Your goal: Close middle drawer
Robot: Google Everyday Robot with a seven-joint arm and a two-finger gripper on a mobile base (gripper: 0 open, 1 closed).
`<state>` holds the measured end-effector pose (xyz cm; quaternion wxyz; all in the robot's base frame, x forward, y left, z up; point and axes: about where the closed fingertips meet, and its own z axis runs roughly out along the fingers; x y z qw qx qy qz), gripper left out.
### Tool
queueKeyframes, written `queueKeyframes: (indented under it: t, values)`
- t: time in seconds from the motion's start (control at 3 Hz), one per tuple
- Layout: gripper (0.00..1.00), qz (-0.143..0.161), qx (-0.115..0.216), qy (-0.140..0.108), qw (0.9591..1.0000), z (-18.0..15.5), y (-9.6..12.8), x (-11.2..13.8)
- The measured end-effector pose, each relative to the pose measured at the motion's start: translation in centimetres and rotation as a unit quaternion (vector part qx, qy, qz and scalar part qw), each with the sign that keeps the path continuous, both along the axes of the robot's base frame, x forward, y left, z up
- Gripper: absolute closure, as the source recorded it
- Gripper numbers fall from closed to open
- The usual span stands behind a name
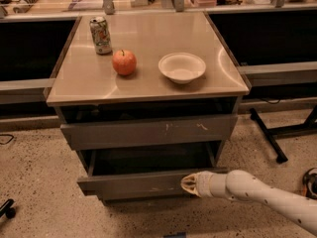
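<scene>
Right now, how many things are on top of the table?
3: a can at the back left, an apple just in front, a bowl to its right. The gripper is at the open middle drawer's front.

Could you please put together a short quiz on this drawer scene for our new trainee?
1. What lies on the cabinet top between the can and the bowl?
2. True or false: the middle drawer is fully shut.
3. Where is the gripper? A) over the bowl B) at the middle drawer's front, right of its centre C) beside the can
Key: 1 the apple; 2 false, it stands pulled out; 3 B.
</scene>
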<state>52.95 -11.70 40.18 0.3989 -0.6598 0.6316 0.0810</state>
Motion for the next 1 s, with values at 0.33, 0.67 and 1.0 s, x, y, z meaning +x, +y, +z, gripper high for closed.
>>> queueKeyframes:
  t: [0.33, 0.67, 1.0]
  values:
    - [1.0, -0.012, -0.002, -0.019, 0.9997, 0.2, 0.3, 1.3]
    - [1.0, -0.018, -0.009, -0.031, 0.9993, 0.4, 0.4, 3.8]
    - [1.0, -0.023, -0.023, -0.041, 0.9986, 1.3, 0.9, 8.4]
